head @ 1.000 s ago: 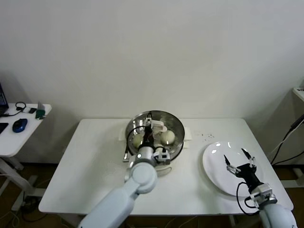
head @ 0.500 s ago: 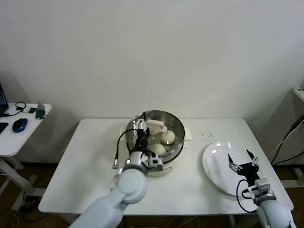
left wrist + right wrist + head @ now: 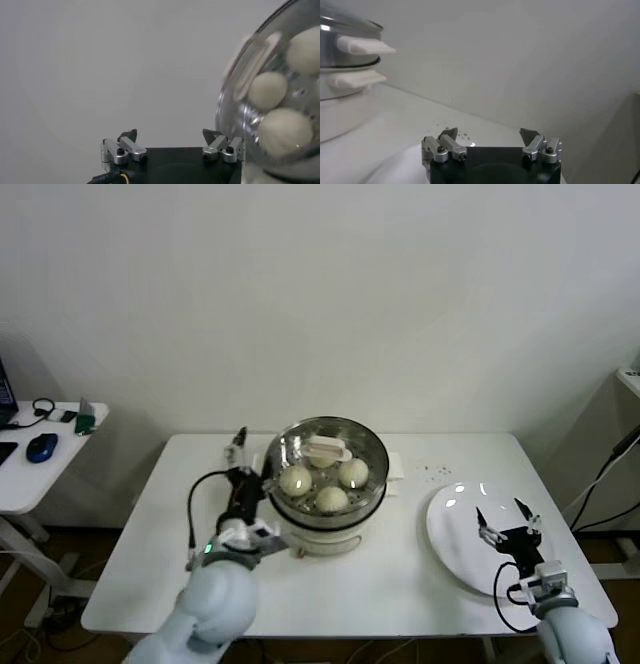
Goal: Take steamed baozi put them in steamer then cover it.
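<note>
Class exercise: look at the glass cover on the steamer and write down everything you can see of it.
The cover is a round lid of clear glass with a metal rim and a cream-white bar handle at its centre. It sits flat and closed on the steamer, which stands on the white table. Through the glass three baozi show plainly. Nothing grips it: the left claw stands open just beside the steamer, apart from the lid.

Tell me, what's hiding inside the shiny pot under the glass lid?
Through the clear glass lid, four round white buns show inside the shiny steamer. The lid's white handle covers the back part, so the bun there can't be clearly seen.
</note>
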Available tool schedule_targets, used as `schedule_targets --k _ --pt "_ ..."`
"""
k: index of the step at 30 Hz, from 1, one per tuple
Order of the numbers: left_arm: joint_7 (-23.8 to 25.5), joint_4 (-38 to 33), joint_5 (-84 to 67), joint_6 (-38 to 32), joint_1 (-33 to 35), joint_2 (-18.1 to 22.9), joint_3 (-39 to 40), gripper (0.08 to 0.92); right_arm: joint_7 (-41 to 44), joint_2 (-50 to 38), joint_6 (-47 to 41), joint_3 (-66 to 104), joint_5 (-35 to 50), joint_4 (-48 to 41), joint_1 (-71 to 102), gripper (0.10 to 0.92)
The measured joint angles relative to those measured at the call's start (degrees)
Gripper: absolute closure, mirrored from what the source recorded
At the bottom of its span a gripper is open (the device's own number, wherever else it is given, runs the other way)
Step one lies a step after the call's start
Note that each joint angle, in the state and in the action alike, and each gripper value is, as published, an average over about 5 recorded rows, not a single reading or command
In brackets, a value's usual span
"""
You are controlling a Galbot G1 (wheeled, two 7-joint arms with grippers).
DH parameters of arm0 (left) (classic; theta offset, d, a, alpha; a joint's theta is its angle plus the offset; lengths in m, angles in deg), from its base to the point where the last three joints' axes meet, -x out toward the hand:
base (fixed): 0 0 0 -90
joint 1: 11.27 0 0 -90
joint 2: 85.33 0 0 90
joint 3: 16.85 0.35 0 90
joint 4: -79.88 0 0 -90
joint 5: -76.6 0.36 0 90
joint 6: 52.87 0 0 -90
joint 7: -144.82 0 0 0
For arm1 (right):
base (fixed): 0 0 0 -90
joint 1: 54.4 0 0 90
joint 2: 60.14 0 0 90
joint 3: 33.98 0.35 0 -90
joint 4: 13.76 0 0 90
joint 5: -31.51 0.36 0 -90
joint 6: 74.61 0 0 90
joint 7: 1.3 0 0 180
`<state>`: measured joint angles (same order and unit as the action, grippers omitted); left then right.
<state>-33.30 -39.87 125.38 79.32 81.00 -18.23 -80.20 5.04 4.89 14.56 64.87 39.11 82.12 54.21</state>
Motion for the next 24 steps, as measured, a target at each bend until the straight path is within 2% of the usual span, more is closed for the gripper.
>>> schedule_targets --k 5,10,17,24 --pt "-5.94 -0.60 -11.29 -2.54 6.99 1.44 -8.92 0.177 0.60 0.60 1.04 -0.08 0.54 1.12 0.77 0.203" --pt "-9.78 0.46 -22.69 -12.37 14.58 4.60 -17.35 0.177 1.17 1.27 2.17 0.07 0.99 1.84 1.55 0.203" --pt "-12.34 3.50 -36.03 -28.20 22.50 8.39 -24.19 0.177 1.96 2.00 3.78 0.18 1.46 2.41 2.13 0.203" --pt "-13.45 6.77 -42.96 -37.64 26.12 9.57 -26.56 0.177 2.94 2.37 4.96 0.25 2.41 2.73 2.70 0.203"
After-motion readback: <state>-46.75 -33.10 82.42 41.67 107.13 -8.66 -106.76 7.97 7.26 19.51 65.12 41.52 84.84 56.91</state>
